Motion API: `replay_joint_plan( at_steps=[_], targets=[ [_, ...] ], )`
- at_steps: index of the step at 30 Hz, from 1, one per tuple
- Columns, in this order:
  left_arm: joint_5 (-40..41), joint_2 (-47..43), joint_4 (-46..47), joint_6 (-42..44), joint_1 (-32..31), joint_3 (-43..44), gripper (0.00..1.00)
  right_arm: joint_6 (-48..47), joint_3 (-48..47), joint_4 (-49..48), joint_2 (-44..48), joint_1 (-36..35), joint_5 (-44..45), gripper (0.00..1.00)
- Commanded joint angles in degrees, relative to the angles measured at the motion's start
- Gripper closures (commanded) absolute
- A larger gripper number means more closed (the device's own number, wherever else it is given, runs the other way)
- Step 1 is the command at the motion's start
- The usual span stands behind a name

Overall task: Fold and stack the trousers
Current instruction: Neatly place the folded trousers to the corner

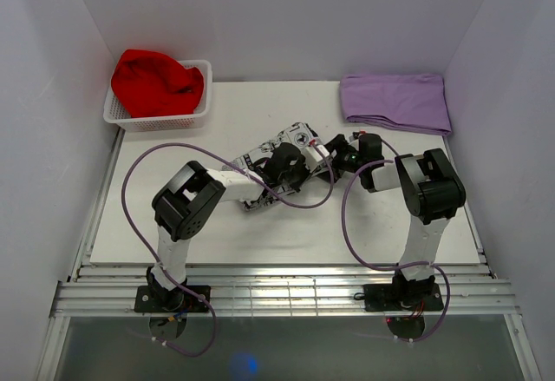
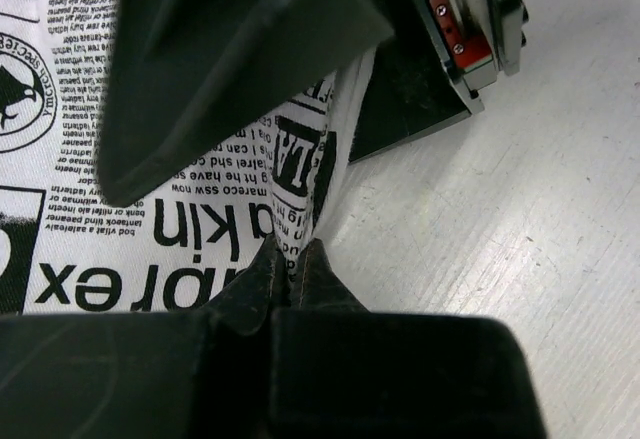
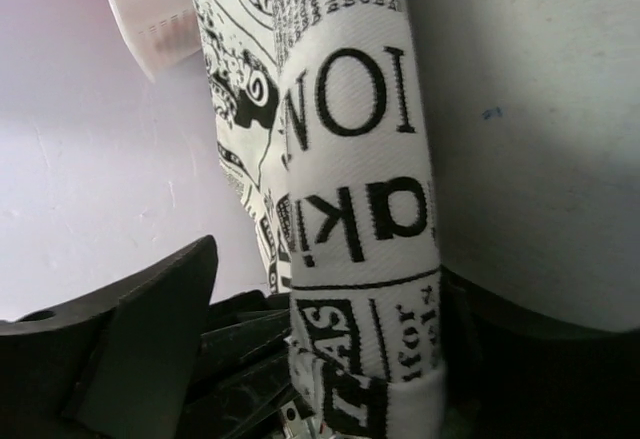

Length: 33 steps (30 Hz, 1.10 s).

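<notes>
The trousers (image 1: 293, 134) lie bunched near the middle of the white table (image 1: 395, 209), largely covered by both arms; the left gripper (image 2: 297, 264) is clenched, its fingertips pinching a raised fold of the printed cloth just above the tabletop. The right gripper (image 3: 325, 264) stands spread around a thick folded band of the same trousers; one finger (image 3: 150, 339) sits clear of the cloth, so no clamp is observed there. A red cloth (image 1: 156, 82) fills the white basket (image 1: 195, 116) at the far left corner; a folded purple cloth (image 1: 395, 99) rests at the far right, well apart from the trousers.
</notes>
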<state>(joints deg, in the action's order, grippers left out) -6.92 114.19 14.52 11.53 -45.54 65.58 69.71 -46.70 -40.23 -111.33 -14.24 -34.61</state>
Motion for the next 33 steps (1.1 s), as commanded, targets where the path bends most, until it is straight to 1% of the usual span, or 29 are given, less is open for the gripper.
replay_joint_plan(
  at_steps=[1,2,3,5,6,8,9,11,12,13,14,15,17,18,23,25,28,29,31,32,33],
  targets=[
    [-1.2,0.1,-0.5,-2.1,-0.1,1.7,1.00,0.7,0.4,-5.2,-0.7,-0.4,2.7,0.31],
    [-1.3,0.1,-0.5,-2.2,-0.1,1.7,1.00,0.0,0.3,-5.2,-0.8,-0.4,2.9,0.36],
    [-1.4,0.1,-0.6,-2.4,-0.1,1.7,1.00,-0.5,0.2,-5.1,-0.9,-0.5,3.1,0.45],
    [-1.6,-0.1,-0.7,-2.5,-0.1,1.5,1.00,-1.9,-0.5,-3.3,-1.1,-0.5,3.4,0.58],
    [-1.9,-0.2,-0.7,-2.5,-0.1,1.4,1.00,-3.2,-0.7,-2.9,-1.2,-0.5,3.7,0.70],
    [-2.0,-0.5,-0.9,-2.5,-0.1,1.3,1.00,-4.2,-0.9,-2.9,-1.7,-0.5,3.4,0.80],
    [-2.2,-0.5,-1.1,-2.6,-0.1,1.3,1.00,-5.5,-0.9,-3.1,-1.8,-0.5,3.3,0.88],
    [-3.3,-1.3,-1.1,-2.9,-0.1,0.9,1.00,-6.7,-1.2,-3.3,-1.7,-0.5,2.9,0.92],
    [-3.9,-1.7,-1.0,-3.0,0.0,0.3,1.00,-7.4,-1.5,-3.5,-1.7,-0.5,2.5,0.89],
    [-4.5,-2.0,-1.0,-3.1,-0.1,0.1,1.00,-9.3,-2.0,-2.8,-1.7,-0.4,2.3,0.80],
    [-4.5,-2.4,-1.0,-3.6,0.0,-0.1,1.00,-10.4,-3.4,-1.2,-1.8,-0.4,2.3,0.69],
    [-4.6,-2.5,-1.1,-3.8,-0.1,-0.5,1.00,-11.2,-3.8,1.5,-1.6,-0.4,2.8,0.49],
    [-4.9,-2.7,-1.2,-4.1,-0.1,-0.7,1.00,-12.2,-3.2,2.6,-0.5,-0.4,5.4,0.31],
    [-4.9,-2.8,-1.3,-4.1,-0.1,-0.8,1.00,-12.1,-3.0,2.3,-0.3,-0.4,6.1,0.24],
    [-5.5,-2.4,-1.6,-4.8,0.0,-0.1,1.00,-11.2,-2.1,-3.1,-1.8,-0.6,6.6,0.25],
    [-5.5,-2.0,-1.9,-4.7,-0.1,0.3,1.00,-11.4,-2.3,-4.9,-2.6,-0.6,6.3,0.30],
    [-5.7,-1.9,-2.0,-4.4,0.0,0.3,1.00,-11.5,-2.3,-6.3,-2.9,-0.7,5.3,0.49],
    [-5.8,-1.8,-2.1,-4.3,-0.1,0.3,1.00,-11.7,-2.1,-6.6,-2.9,-0.7,4.8,0.66],
    [-5.8,-1.7,-2.2,-4.2,-0.1,0.2,1.00,-11.4,-1.8,-6.9,-2.8,-0.7,4.3,0.80],
    [-5.8,-1.7,-2.4,-4.2,-0.1,0.2,1.00,-11.5,-1.7,-6.9,-2.6,-0.7,4.2,0.90],
    [-5.8,-1.8,-2.5,-4.2,-0.1,0.2,1.00,-11.7,-1.6,-7.0,-2.5,-0.7,4.1,0.92]
  ],
)
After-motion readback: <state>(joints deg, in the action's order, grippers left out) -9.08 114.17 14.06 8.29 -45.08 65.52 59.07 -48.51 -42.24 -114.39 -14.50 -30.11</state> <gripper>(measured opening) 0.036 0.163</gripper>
